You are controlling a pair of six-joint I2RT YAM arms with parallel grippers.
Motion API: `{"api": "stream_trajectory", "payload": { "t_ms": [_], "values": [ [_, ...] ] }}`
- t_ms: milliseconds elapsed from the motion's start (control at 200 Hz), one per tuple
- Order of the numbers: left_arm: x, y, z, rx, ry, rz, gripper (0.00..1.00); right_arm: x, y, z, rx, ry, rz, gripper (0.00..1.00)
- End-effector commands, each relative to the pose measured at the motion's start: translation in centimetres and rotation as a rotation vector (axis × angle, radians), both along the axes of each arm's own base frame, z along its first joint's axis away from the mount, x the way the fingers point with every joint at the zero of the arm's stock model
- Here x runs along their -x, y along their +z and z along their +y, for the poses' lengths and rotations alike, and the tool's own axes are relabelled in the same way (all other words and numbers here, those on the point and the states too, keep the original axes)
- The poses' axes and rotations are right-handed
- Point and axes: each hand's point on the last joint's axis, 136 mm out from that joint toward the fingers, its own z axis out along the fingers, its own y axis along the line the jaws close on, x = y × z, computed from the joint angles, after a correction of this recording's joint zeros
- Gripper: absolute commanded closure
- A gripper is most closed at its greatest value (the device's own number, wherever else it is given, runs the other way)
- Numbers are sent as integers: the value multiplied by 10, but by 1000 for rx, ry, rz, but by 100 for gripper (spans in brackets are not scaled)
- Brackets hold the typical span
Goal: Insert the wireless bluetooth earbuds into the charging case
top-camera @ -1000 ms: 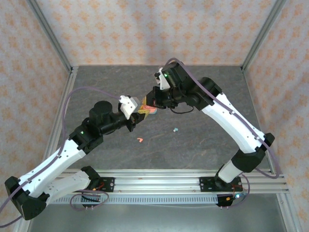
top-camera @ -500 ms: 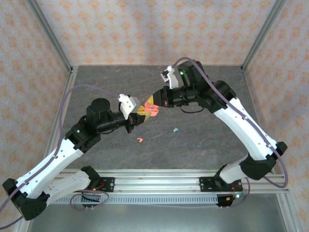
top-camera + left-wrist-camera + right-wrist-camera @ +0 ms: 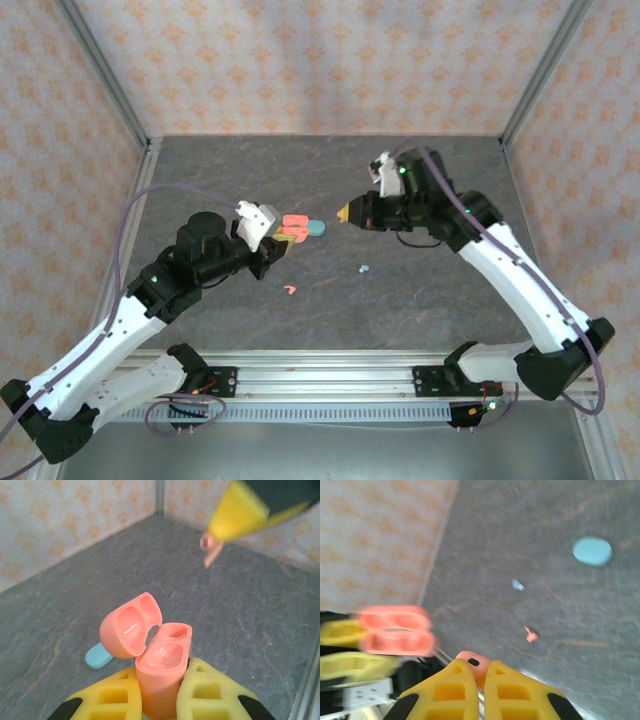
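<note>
Currently: L gripper [image 3: 162, 675] clamped on pink case [image 3: 162, 652], lid open. R gripper [image 3: 470, 672] pinching pink earbud [image 3: 471, 660]. On table [image 3: 200, 175]: teal case [image 3: 314, 229], teal earbud [image 3: 365, 269], 2nd pink earbud [image 3: 289, 290].

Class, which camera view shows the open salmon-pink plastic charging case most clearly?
The left wrist view: the open salmon-pink plastic charging case is close and sharp, its open inside facing the camera. The top external view shows it small; the right wrist view shows it blurred.
</note>
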Motion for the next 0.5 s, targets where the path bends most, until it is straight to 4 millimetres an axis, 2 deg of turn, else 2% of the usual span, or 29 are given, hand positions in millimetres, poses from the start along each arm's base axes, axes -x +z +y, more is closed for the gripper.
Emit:
{"api": "stream_trajectory", "payload": {
  "t_ms": [0,210,360,495],
  "values": [
    [-4,-6,25,-37,125,11,100,-11,-45,17,-2,70,5,92],
    [1,-8,48,-63,219,13,100,-19,-125,53,-65,184,146,92],
    [3,-7,59,-76,263,14,100,-16,-186,62,-11,255,273,93],
    [6,-7,67,-83,293,15,100,-12,-222,68,7,306,384,93]
  ]
}}
